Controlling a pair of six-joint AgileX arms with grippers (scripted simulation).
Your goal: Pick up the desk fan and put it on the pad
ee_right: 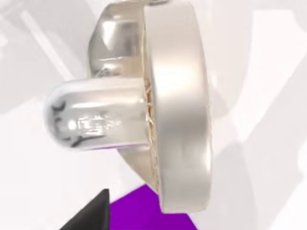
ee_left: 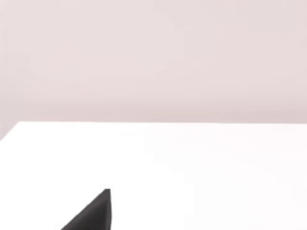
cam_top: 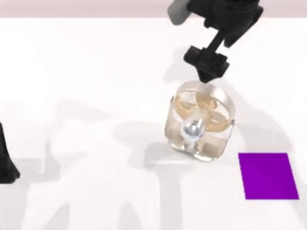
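Note:
The desk fan [cam_top: 199, 122] stands right of the table's middle, with a silvery-beige ring, golden blades, a chrome ball hub [cam_top: 192, 128] and a pale base. My right gripper [cam_top: 207, 72] hangs at the far rim of the fan's ring, open. In the right wrist view the ring [ee_right: 177, 105] fills the frame, and one black finger [ee_right: 96, 215] shows beside it with a gap between them; the other finger is hidden. The purple pad [cam_top: 267, 176] lies flat at the near right, apart from the fan, and the pad [ee_right: 144, 215] shows beyond the ring.
My left arm [cam_top: 5, 163] is parked at the table's left edge, far from the fan. Its wrist view shows bare white table, the pale wall and one black finger [ee_left: 96, 215]. Grey shadows of the arms cross the near side of the table.

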